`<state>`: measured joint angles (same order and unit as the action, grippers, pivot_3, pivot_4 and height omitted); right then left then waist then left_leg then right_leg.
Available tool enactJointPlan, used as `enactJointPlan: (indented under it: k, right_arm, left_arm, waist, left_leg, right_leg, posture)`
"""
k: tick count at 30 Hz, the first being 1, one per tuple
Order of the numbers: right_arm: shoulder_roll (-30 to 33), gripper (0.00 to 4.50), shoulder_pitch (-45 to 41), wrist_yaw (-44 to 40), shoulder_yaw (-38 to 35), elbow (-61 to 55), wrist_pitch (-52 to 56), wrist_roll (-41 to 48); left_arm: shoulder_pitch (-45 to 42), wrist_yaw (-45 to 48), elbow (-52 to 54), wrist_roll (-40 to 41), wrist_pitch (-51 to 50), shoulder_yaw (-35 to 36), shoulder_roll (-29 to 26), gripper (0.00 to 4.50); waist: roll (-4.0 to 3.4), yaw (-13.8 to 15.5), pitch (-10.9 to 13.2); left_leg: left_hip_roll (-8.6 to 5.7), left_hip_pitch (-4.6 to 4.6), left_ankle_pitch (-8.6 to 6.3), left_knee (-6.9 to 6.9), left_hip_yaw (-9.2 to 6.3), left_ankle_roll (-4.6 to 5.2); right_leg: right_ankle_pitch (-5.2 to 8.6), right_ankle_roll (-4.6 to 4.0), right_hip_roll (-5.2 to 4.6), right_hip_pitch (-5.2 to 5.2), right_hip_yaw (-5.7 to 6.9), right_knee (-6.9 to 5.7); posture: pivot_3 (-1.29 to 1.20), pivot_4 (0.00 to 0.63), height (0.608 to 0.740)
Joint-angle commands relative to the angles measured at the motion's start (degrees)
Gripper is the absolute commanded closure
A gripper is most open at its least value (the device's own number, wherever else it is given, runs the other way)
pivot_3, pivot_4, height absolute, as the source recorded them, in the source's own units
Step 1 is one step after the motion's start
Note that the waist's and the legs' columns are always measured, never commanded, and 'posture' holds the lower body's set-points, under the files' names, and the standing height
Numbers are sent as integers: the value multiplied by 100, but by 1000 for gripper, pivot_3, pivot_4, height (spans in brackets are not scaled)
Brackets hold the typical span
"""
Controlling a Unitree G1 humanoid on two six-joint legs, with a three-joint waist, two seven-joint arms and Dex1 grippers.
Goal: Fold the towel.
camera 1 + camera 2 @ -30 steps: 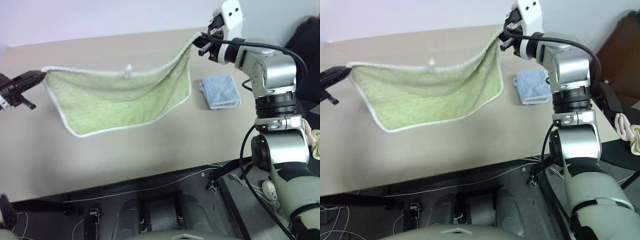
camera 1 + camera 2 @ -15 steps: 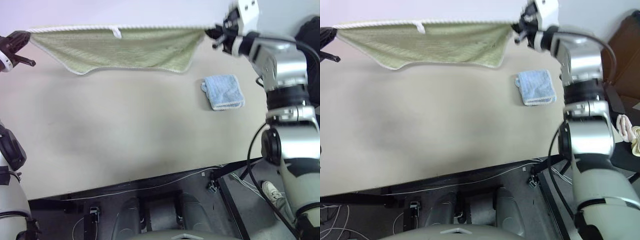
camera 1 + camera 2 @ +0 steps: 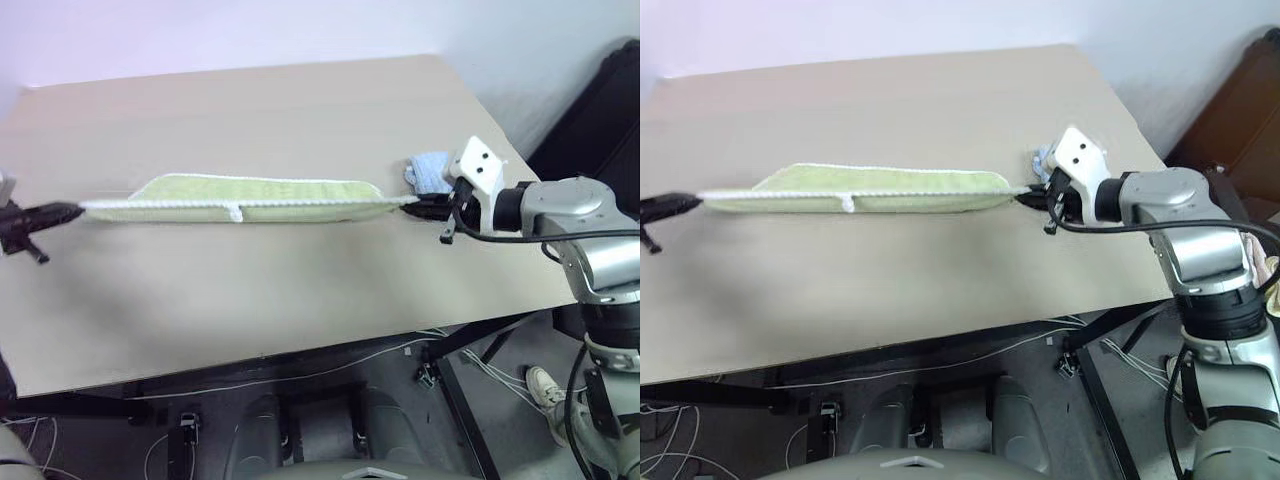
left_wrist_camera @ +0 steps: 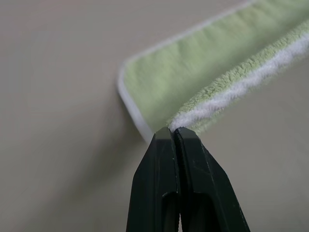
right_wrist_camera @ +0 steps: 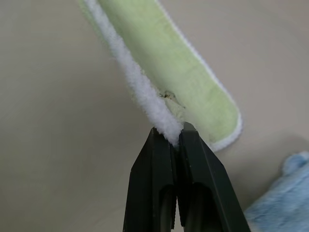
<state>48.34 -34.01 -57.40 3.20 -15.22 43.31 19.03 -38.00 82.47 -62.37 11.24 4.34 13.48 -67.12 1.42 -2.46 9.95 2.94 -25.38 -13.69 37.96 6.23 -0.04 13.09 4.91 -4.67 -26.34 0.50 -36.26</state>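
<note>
Broadly, the beige worktop [image 3: 250, 110] carries everything, and the towel [image 3: 260, 197] is stretched across its middle, pulled taut by its near white edge between the two claws while the far part appears to lie on the surface. Both wrist views show a band of green cloth resting flat beyond the raised edge. A small white loop [image 3: 236, 213] hangs from that edge near its midpoint.

On the right, the right claw [image 3: 420, 203] is pinched tight on one corner of the towel; in its wrist view the two black fingers meet on the white edging with no gap. On the left, the left claw [image 3: 68, 210] is likewise clamped on the opposite corner, only the hem caught at the very tips.

My judgement is that the main risk is a slip: each grip holds just a thin bit of edging at the fingertips, so more tension between the arms could pull a corner free and let the fold collapse unevenly. If one arm lowers ahead of the other, the upper layer may land skewed over the part already down.

A small blue towel [image 3: 428, 170] lies just beside the right claw, partly hidden behind it. It looks close enough that the green corner or the claw could drag over it when setting down.
</note>
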Motion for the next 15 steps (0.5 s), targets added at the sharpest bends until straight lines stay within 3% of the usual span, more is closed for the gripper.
enactJointPlan:
  k: [1, 8, 15]
  right_arm:
    - [461, 4500, 431, -168, -348, -451, 57, 125]
    - [1490, 4500, 1777, -506, -203, -422, -1132, -478]
    - [1829, 4500, 2569, -1132, -896, -1003, -1144, 461]
  left_arm:
    - [837, 299, 507, 237, -250, 425, -574, 4474]
    - [3011, 503, 1855, 746, -965, 1330, -788, 4474]
    - [5367, 427, 3696, 658, -1550, 2722, -564, 4474]
  waist:
    - [4, 7, -2]
    - [9, 40, -6]
    - [8, -15, -6]
  left_leg:
    - [0, 2, -1, 2, -2, 1]
    - [2, 4, -2, 8, -16, 3]
    - [7, 5, -2, 6, -17, 3]
  right_leg:
    - [0, -1, -2, 3, 1, 0]
    - [-3, -13, -25, 4, 2, 3]
    - [-3, -15, -22, 0, -2, 3]
  posture:
    - [0, 150, 740]
    - [0, 150, 740]
    - [0, 150, 740]
